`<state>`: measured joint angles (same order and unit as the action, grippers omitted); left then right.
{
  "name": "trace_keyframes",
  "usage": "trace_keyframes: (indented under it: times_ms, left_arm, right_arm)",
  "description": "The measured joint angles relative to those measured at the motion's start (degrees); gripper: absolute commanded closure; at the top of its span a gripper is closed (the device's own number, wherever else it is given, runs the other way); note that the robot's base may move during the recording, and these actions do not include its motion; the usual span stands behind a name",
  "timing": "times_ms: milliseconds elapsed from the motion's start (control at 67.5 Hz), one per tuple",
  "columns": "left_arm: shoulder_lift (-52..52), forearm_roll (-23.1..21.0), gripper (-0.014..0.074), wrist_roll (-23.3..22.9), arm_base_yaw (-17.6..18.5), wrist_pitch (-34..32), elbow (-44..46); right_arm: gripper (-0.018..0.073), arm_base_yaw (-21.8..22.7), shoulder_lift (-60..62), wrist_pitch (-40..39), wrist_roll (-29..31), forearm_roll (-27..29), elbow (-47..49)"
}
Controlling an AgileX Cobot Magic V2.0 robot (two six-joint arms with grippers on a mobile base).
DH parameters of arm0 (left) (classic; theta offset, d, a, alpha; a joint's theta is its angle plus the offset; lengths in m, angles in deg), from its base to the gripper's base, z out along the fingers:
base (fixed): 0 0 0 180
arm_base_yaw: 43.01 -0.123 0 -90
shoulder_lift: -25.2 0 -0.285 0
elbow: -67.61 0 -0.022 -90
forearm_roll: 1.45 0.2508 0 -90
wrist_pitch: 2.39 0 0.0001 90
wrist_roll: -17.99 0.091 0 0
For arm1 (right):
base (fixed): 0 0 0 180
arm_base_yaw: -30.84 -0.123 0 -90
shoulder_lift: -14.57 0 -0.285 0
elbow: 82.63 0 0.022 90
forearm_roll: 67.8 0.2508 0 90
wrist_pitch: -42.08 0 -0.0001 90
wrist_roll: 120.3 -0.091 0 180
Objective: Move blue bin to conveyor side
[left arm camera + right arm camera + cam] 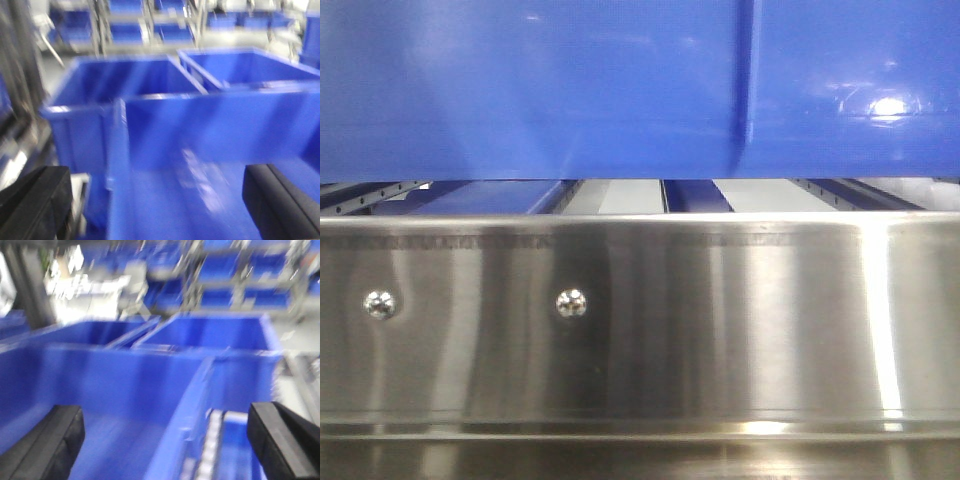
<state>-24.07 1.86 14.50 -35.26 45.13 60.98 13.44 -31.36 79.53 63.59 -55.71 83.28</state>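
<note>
Left pincer (157,202) spread wide above blue bin (215,125)

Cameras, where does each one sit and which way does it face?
Front view: low, facing forward at a steel panel with the blue bin close beyond it; no robot part shows.
Left wrist: on the left arm, looking past the open left end effector into the bin; blurred.
Right wrist: on the right arm, looking past the open right end effector along the bin's wall; blurred.
Shared: both wrist views show the bin with other bins behind it.
</note>
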Motion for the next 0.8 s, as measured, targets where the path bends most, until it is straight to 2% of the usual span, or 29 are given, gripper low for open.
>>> trace_keyframes:
  times_ms: [178,296,341,489,607,800]
  left_arm:
    - [-8.8,-0.14,-0.0003,-0.7,1.67,8.47,8.68]
    - [-14.13,-0.14,-0.0003,-0.92,1.8,12.91,13.9]
    - [-15.52,-0.14,-0.0003,-0.9,1.8,13.92,15.22]
    - [-18.85,-0.27,-0.0003,-0.93,1.8,15.05,17.81]
    - [-20.63,-0.29,-0.0003,-0.93,0.86,16.63,18.03]
    - [-22.77,-2.79,-0.0003,-0.23,-3.95,17.58,18.14]
  right_arm:
    - [0.0,-4.78,-11.78,11.0,0.0,0.09,11.88]
    - [0.0,-6.06,-18.89,18.64,0.0,-0.46,19.15]
    - [0.0,-6.18,-21.72,22.14,-1.1,-2.07,21.56]
    - [0.0,-6.28,-28.75,31.51,-8.28,-12.46,28.48]
    - [0.0,-6.39,-31.87,32.59,-11.24,-15.44,33.06]
    - [0.0,-9.61,-34.58,32.92,-15.62,-17.74,36.22]
